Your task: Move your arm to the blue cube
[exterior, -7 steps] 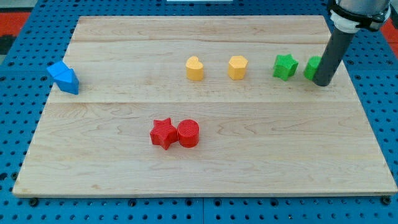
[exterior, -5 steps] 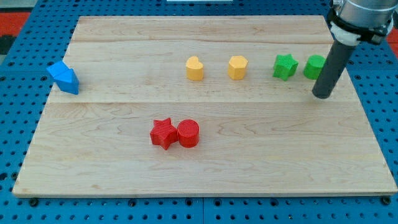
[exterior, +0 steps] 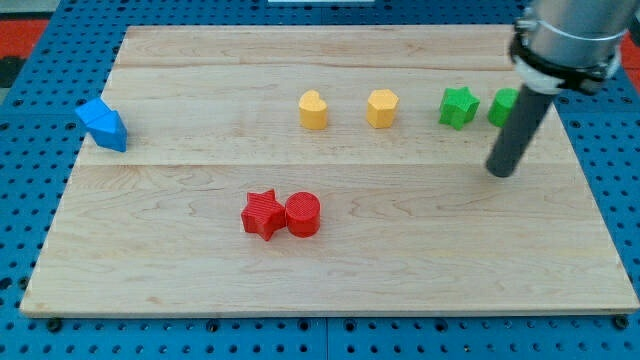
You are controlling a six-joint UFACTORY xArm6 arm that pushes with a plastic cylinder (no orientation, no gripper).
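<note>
1. Here, my tip rests on the wooden board at the view's right, just below and slightly left of a green cylinder that the dark rod partly hides
2. The arm ends in this bare rod, so there are no jaws to be spread or pressed together, and it pinches nothing
3. The blue cube sits at the board's left edge, in the upper half, well apart from my tip, with nearly the whole width of the board between them
4. A green star stands just left of the partly hidden green cylinder, near my tip but not touching it
5. Further left in the same row are a yellow hexagon-like block and a yellow heart-like block, a small gap between them
6. A red star and a red cylinder touch side by side left of the board's centre, towards the view's bottom
7. No container shows; every block lies directly on the board, which sits on a blue pegboard surface
</note>
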